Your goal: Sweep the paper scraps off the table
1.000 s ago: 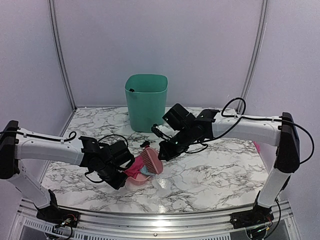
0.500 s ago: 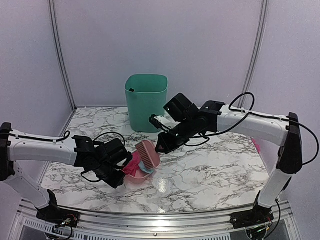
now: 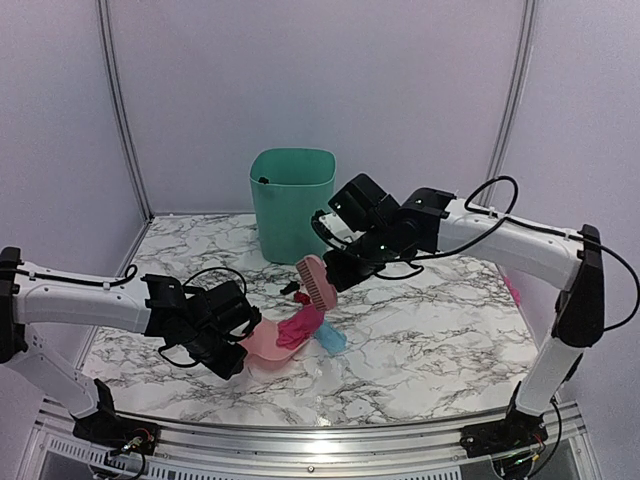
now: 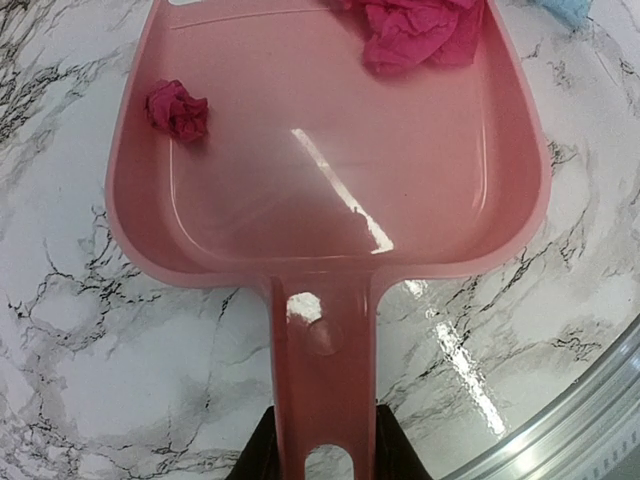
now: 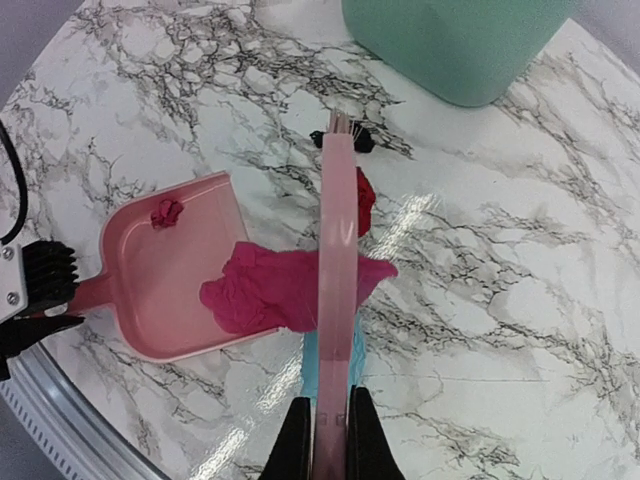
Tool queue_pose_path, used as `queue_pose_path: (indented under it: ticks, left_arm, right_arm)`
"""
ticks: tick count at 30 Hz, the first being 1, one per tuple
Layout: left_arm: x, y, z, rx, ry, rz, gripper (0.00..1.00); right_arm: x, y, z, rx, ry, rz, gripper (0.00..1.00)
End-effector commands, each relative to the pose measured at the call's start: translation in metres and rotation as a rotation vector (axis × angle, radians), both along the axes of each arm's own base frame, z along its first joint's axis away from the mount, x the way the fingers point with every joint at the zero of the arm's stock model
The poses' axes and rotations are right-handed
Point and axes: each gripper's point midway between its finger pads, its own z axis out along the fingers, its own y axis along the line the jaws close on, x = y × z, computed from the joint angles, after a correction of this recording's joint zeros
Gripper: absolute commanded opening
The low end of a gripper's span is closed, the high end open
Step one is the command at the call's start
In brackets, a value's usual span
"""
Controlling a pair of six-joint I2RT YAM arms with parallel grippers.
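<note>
My left gripper (image 4: 322, 455) is shut on the handle of the pink dustpan (image 4: 330, 190), which lies flat on the table (image 3: 430, 340). A small magenta scrap (image 4: 178, 110) sits in the pan. A large magenta scrap (image 5: 270, 290) lies half over the pan's open edge. My right gripper (image 5: 327, 430) is shut on the pink brush (image 5: 337, 270) and holds it raised above the scraps. A light blue scrap (image 3: 332, 340) lies on the table beside the pan. A red scrap (image 5: 365, 200) and a black scrap (image 5: 355, 140) lie farther back.
A green bin (image 3: 291, 203) stands at the back of the table, just behind the scraps. The curved metal rail (image 3: 320, 440) runs along the front edge. A pink object (image 3: 514, 291) lies at the far right edge.
My right gripper has lifted the brush up and back off the dustpan, uncovering the large magenta and light blue scraps. The left arm and the dustpan have stayed in place.
</note>
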Motion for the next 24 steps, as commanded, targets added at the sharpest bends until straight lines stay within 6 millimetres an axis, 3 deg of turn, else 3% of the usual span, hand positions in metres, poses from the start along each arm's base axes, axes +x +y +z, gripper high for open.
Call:
queue_pose_path:
  ticks: [1, 5, 8, 12, 15, 19, 24]
  left_arm:
    - [-0.001, 0.004, 0.000, 0.018, -0.002, 0.009, 0.00]
    - [-0.001, 0.005, -0.004, 0.031, 0.002, 0.006, 0.00]
    - [-0.002, 0.004, -0.007, 0.041, 0.009, -0.004, 0.00]
    - [-0.006, 0.001, -0.008, 0.033, 0.032, -0.036, 0.00]
    - [-0.008, -0.002, -0.005, 0.025, 0.034, -0.072, 0.00]
    - [-0.013, -0.009, -0.006, 0.010, 0.067, -0.124, 0.00]
    - [-0.017, -0.010, -0.013, 0.042, 0.090, -0.167, 0.00]
  right_arm:
    - [0.037, -0.009, 0.006, -0.105, -0.119, -0.097, 0.00]
    - [0.049, -0.019, -0.009, -0.222, -0.142, -0.141, 0.00]
    - [0.046, -0.036, -0.018, -0.319, -0.124, -0.171, 0.00]
    - [0.028, -0.067, -0.025, -0.434, -0.075, -0.209, 0.00]
    - [0.008, -0.079, -0.030, -0.440, -0.016, -0.191, 0.00]
    - [-0.014, -0.068, -0.039, -0.354, 0.058, -0.123, 0.00]
    - [-0.018, -0.045, -0.049, -0.287, 0.093, -0.072, 0.00]
